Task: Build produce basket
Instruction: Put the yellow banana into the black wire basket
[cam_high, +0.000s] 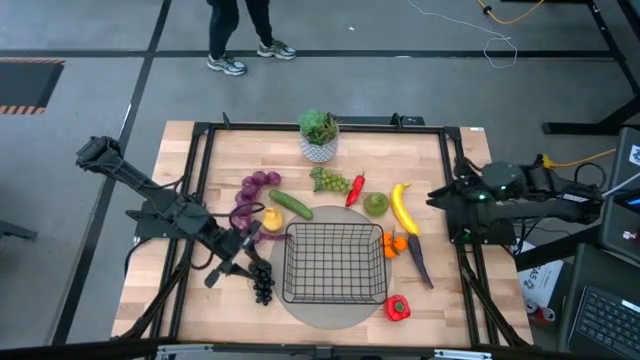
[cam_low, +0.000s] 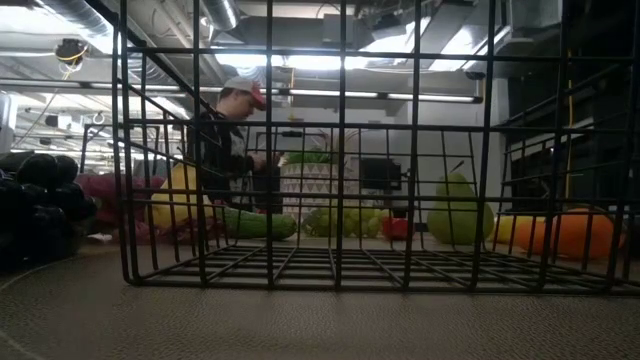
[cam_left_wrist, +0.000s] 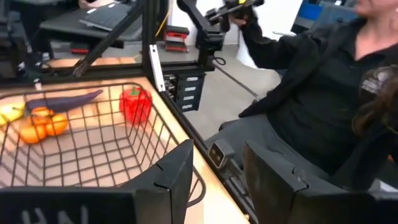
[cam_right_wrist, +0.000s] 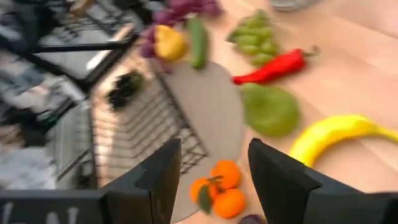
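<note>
Left gripper (cam_high: 243, 262) has its jaws partly open with nothing between them, hovering just off the left side of the square black wire-grid basket (cam_high: 334, 263), right by the bunch of black grapes (cam_high: 263, 286). Right gripper (cam_high: 443, 200) is also parted and empty, sitting well off the basket's right side, out past the yellow banana (cam_high: 402, 207). The basket itself is empty and rests on a round grey mat (cam_high: 325, 310) near the front of the wooden bench (cam_high: 190, 290), so my read is nothing's been loaded yet. Biggest risk I see: the produce is packed tight around the basket. On its far-left corner the small yellow fruit (cam_high: 270, 219), the purple grapes (cam_high: 254, 190) and the green cucumber (cam_high: 291, 204) are bunched together, so a grab there could shove a neighbour away. Same on the right, where the little oranges (cam_high: 397, 243) lie right against the wire and the dark purple eggplant (cam_high: 418, 262) just beyond them. The red bell pepper (cam_high: 397, 308) sits by the front-right corner. A low swing could also catch the rim and drag the basket off its mat.
</note>
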